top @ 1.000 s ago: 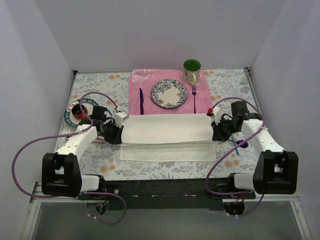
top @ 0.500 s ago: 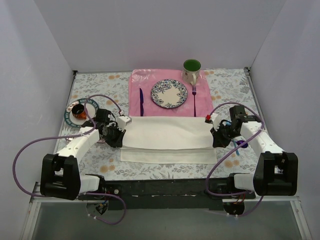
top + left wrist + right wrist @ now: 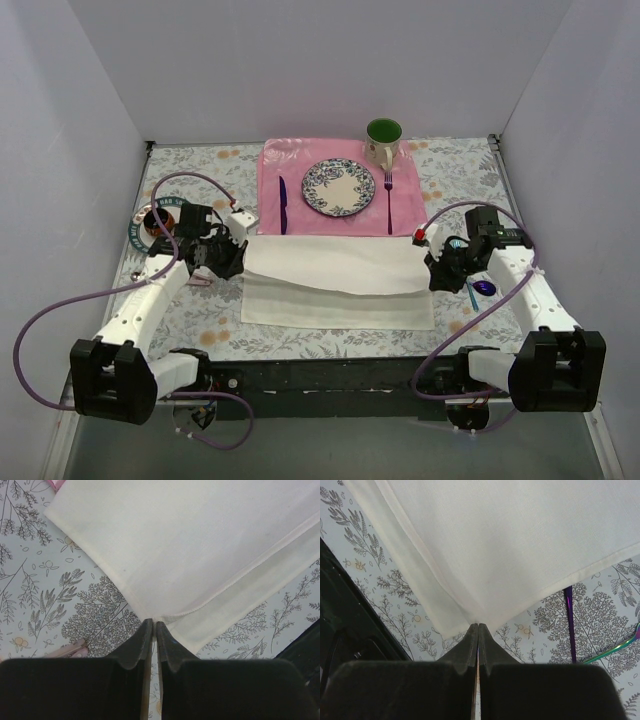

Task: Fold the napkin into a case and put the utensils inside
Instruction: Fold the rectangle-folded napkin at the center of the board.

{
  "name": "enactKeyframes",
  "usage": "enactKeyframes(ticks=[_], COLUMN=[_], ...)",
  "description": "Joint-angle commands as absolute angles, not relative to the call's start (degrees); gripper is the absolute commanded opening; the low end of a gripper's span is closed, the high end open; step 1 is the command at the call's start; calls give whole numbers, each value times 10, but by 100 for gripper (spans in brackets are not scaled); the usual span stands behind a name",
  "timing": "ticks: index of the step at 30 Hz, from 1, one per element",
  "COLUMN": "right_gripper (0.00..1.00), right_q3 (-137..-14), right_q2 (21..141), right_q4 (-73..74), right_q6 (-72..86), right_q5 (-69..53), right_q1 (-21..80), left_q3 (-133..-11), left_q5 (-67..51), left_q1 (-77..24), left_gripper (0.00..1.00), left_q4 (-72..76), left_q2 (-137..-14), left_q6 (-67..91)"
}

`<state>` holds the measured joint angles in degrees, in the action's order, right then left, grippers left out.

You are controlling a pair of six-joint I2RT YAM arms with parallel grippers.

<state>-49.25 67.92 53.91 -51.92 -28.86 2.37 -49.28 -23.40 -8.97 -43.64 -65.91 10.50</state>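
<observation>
The cream-white napkin (image 3: 335,265) lies doubled in front of the pink placemat, its upper layer lifted over the lower one. At its left corner my left gripper (image 3: 237,266) is shut on the upper layer; in the left wrist view the jaws (image 3: 154,623) pinch the hemmed corner of the napkin (image 3: 190,545). My right gripper (image 3: 433,278) is shut on the right corner, seen pinched (image 3: 478,625) in the right wrist view under the napkin (image 3: 510,540). The utensils (image 3: 482,288) lie on the table just right of the right gripper, a purple handle (image 3: 569,625) showing. No case shape has formed.
Behind the napkin the pink placemat (image 3: 275,160) carries a patterned plate (image 3: 339,187), a dark purple knife (image 3: 282,203) and a fork (image 3: 388,195). A green mug (image 3: 383,140) stands at the back. A saucer with a dark cup (image 3: 152,222) sits far left.
Both grippers keep their hold on the upper layer. The left one has drifted slightly away from me and the right one toward me, so the held edge now runs slanted.
</observation>
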Motion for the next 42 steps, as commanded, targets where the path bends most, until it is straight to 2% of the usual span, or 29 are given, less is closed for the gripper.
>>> enactKeyframes(ticks=[1, 13, 28, 42], right_gripper=[1, 1, 1, 1], right_q3=[-513, -506, -410, -429], right_q2=[672, 667, 709, 744], right_q4=[598, 638, 535, 510], right_q6=[-570, -620, -572, -536], right_q5=[-291, -298, -239, -229], right_q1=[25, 27, 95, 103], left_q3=[-512, -498, -430, -401], left_q5=[-244, -243, -229, -170], left_q1=[-91, -91, -97, -158], left_gripper=[0, 0, 0, 0], left_q4=[-463, -470, -439, -412], left_q2=[-642, -627, -672, -691], left_q6=[92, 76, 67, 110])
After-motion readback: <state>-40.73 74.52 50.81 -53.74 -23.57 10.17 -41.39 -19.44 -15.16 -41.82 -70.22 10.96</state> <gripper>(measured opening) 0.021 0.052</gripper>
